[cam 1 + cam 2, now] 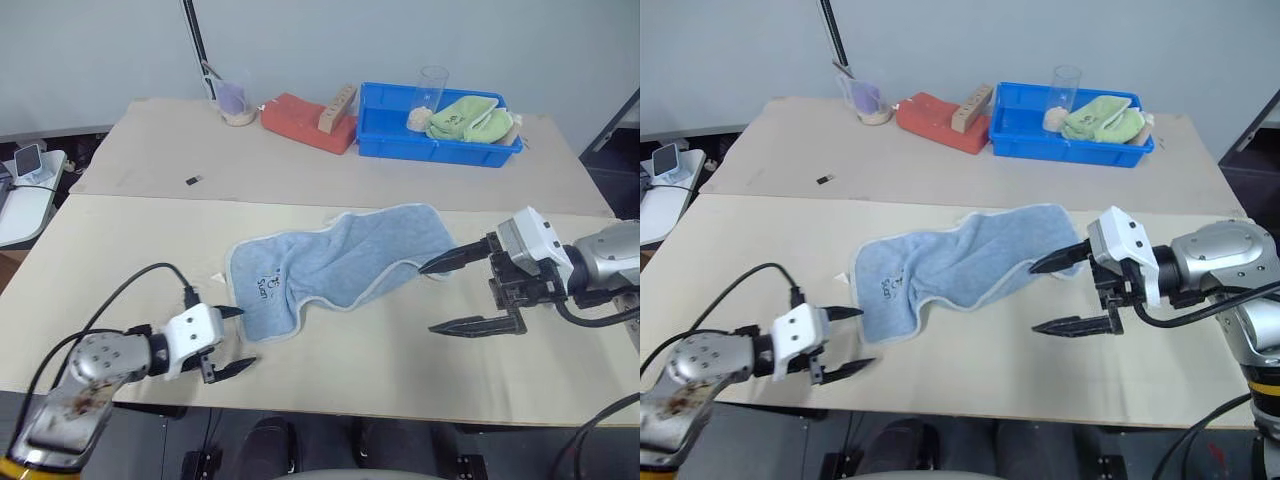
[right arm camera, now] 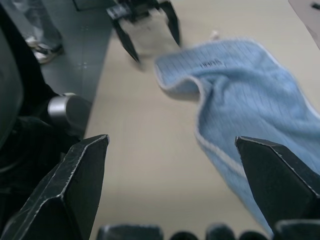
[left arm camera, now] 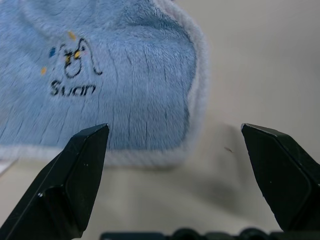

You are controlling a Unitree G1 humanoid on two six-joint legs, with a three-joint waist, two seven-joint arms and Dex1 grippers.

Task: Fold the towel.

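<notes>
The towel (image 1: 340,262) is seen lying loose and rumpled near the middle of the near tabletop (image 1: 380,370), stretched from near-left to far-right. It is light blue with a pale hem; dark embroidered writing is noted near its near-left corner, and that corner lies flat. No fold has been made yet.

The left claw (image 1: 236,339) is placed at the near-left, just beside the towel's near-left corner. Its two black fingers are spread wide and nothing is held between them. In the left wrist view the hemmed corner of the towel is seen just beyond the fingertips (image 3: 95,137), apart from them as far as can be judged.

The right claw (image 1: 440,296) is placed at the right, pointing leftward toward the towel's right end. Its fingers are likewise spread wide and empty. The upper finger is well above the towel's right end. The lower finger is over bare tabletop.

On the far tabletop (image 1: 300,165) a blue bin (image 1: 385,125) is noted, with a light green cloth (image 1: 470,118) and a clear cup (image 1: 432,92) in it. Left of the bin lie a red cloth (image 1: 300,122) with a wooden block (image 1: 338,108) on it, and further left a second clear cup (image 1: 236,100). A small dark object (image 1: 195,180) lies on the far tabletop, well apart from the towel.
</notes>
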